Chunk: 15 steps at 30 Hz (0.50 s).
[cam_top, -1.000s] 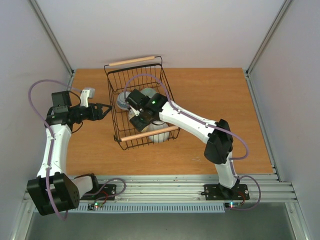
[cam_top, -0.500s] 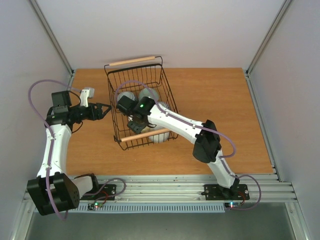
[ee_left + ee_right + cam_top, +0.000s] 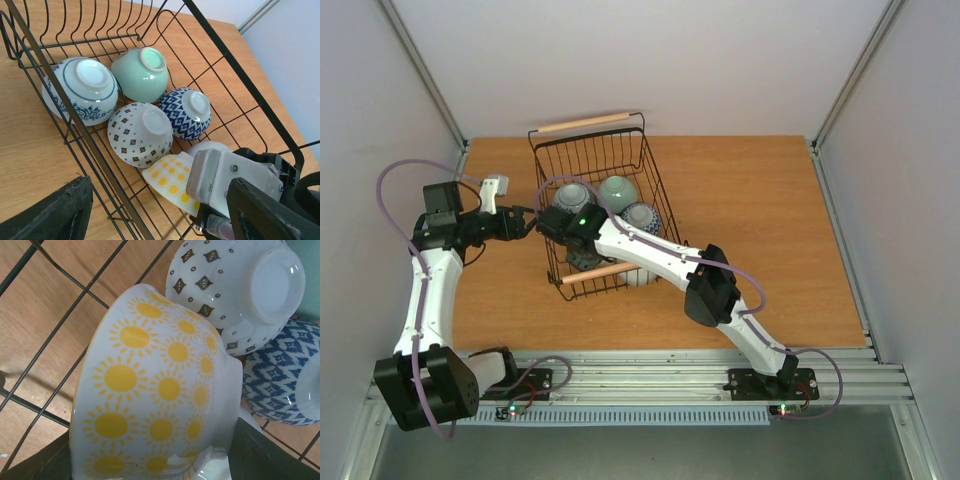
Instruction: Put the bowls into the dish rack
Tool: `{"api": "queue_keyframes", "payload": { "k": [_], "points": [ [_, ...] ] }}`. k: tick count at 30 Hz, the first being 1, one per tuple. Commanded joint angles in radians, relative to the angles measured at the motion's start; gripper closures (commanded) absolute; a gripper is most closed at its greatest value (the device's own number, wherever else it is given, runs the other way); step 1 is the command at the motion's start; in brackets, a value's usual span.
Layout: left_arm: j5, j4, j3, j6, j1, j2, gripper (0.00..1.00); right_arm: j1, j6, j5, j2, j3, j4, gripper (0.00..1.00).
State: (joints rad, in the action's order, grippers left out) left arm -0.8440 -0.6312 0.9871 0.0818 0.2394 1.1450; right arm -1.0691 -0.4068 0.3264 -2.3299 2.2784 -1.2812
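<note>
Right hand (image 3: pixel 586 260) is down inside the dish rack (image 3: pixel 235 70), fingers clamped across the sun-print bowl (image 3: pixel 150 390), which is tilted low over the rack floor. Judged step: setting it down. Lower until it bears on the wires, then part the fingers and lift straight out, keeping off the dotted bowl (image 3: pixel 140 132) just ahead of the fingertips. Glossy cream glaze with yellow suns, likely slippery, so release gently. Left hand (image 3: pixel 525 222) hangs outside the rack, fingers apart, empty.
</note>
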Motion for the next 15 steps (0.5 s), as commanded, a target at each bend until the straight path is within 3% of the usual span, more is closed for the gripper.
{"api": "queue_keyframes", "payload": {
  "k": [1, 3, 11, 15],
  "points": [
    [0.006, 0.039, -0.007, -0.005, 0.003, -0.013, 0.26, -0.025, -0.019, 0.013, -0.04, 0.056, -0.081, 0.93],
    [0.005, 0.039, -0.007, -0.003, 0.003, -0.011, 0.26, -0.029, -0.022, 0.011, -0.05, 0.068, -0.087, 0.9],
    [0.005, 0.039, -0.008, -0.002, 0.003, -0.006, 0.26, -0.035, -0.027, -0.021, -0.042, 0.066, -0.077, 0.52],
    [0.006, 0.04, -0.007, -0.002, 0.003, -0.005, 0.26, -0.039, -0.033, -0.037, -0.035, 0.062, -0.066, 0.41]
  ]
}}
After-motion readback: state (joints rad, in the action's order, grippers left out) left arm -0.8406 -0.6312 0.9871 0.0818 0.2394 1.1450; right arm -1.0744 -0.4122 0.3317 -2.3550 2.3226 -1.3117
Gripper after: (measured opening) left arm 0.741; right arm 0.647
